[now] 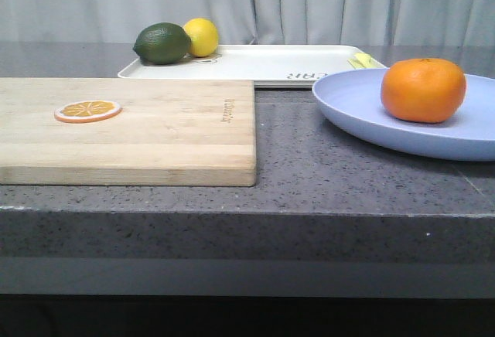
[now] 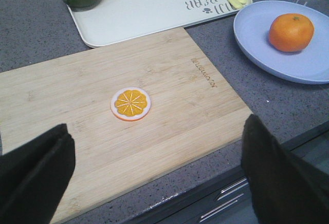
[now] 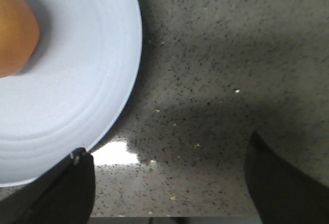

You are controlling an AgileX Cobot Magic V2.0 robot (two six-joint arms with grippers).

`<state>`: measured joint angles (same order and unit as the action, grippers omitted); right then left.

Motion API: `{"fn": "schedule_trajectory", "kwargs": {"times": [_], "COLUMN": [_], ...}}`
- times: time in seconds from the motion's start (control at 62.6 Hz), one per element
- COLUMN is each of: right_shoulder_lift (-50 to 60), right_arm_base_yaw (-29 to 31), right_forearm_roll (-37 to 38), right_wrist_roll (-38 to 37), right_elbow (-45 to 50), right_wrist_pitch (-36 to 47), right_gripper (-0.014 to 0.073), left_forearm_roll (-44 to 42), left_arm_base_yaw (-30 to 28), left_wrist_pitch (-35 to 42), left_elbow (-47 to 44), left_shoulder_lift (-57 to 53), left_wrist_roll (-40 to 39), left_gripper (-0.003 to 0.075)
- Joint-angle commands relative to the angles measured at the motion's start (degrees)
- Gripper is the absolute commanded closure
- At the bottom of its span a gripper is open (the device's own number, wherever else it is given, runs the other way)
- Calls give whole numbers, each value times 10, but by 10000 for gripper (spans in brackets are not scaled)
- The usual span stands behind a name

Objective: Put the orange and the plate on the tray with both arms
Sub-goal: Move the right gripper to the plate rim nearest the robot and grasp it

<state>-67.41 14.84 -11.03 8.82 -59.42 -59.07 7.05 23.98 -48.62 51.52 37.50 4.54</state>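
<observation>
Nearest the robot, the left tool (image 2: 157,175) hung above the front edge of the worktop (image 1: 309,175) with its two dark fingers (image 2: 36,175) spread wide and nothing between them. The right tool (image 3: 169,183) was likewise released, its fingers (image 3: 285,183) apart over bare speckled grey stone just beside the rim of the plate (image 3: 77,95); one finger overlapped the plate's edge in the right wrist view, and contact could not be confirmed.

A pale wooden cutting board (image 1: 155,132) lay on the left part of the worktop, carrying a thin orange slice (image 1: 87,110). To its right sat the lavender-blue plate (image 1: 363,117), resting directly on the worktop, with the whole orange (image 1: 423,89) sitting on it. The plate's far edge lay near the front rim of the tray (image 1: 263,66); whether they touched could not be determined.

Farthest back, the white tray lay behind the board and plate. At its left end a dark green avocado (image 1: 162,43) and a yellow lemon (image 1: 202,36) sat side by side. A pale yellow utensil (image 1: 363,61) lay at its right end. Grey curtains (image 1: 309,1) closed the background
</observation>
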Motion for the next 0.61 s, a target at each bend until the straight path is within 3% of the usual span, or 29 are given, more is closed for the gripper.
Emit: {"fn": "schedule_trajectory", "kwargs": {"times": [0.0,0.192,0.303,0.591], "right_shoulder_lift": [-31,-106,-144,-217], "right_arm_base_yaw": [56,100,100,100], "right_forearm_roll": [-124,-276,-298,-343], "right_wrist_roll": [81,173,174,199], "right_elbow": [-19,-19,-19,-19], "right_wrist_pitch": [-3,-37,-32,-35], "right_gripper": [-10,-8,27,213], "left_forearm_roll": [10,10,10,10], "left_arm_base_yaw": [-2,-2,-2,-2], "left_wrist_pitch": [46,46,46,49], "left_elbow": [14,14,14,14], "left_shoulder_lift": [0,0,0,0], "left_wrist_roll": [-4,-4,-4,-4], "left_gripper": [80,80,80,80]}}
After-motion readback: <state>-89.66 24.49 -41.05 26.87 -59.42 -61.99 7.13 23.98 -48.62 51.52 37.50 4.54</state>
